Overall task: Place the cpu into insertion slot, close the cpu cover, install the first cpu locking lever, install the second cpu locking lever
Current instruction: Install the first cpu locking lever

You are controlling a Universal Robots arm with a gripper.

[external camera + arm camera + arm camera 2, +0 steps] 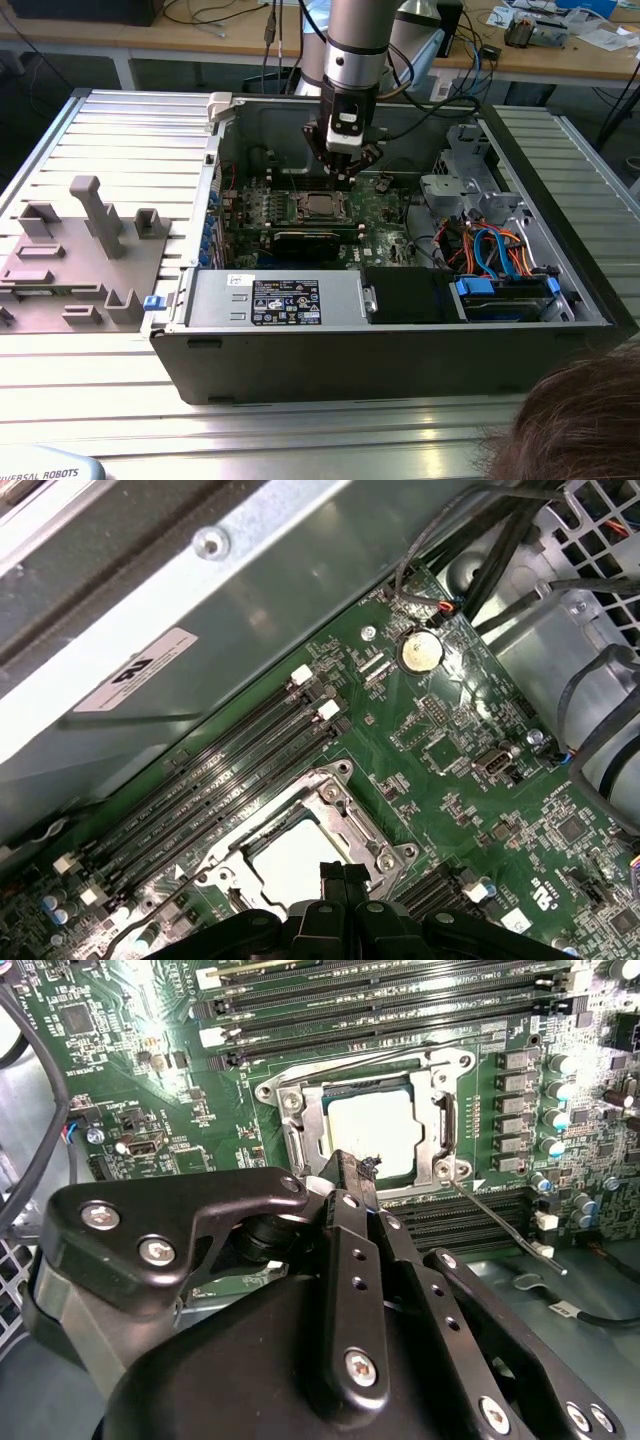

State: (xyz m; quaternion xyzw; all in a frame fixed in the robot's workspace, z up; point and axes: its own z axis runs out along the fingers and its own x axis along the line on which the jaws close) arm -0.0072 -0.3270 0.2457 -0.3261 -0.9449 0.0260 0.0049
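My tool [350, 1168] hangs at the socket's edge, its fingers pinched together on nothing, likely set to push rather than grasp. The cpu [370, 1130] sits in the insertion slot [290, 1130] with the cpu cover [440, 1125] flat over it. One locking lever [500, 1222] juts out unlatched.

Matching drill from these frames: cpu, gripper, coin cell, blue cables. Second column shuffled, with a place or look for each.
Things:
1. cpu
2. gripper
3. coin cell
4. blue cables

Descriptions:
A. round and silvery, set on the green board
B. bunched at the exterior view's right, inside the case
C. silver-grey, lying flat in the window of the cpu cover
D. black, poised just over the cover's edge

Pairs: 1-C, 2-D, 3-A, 4-B
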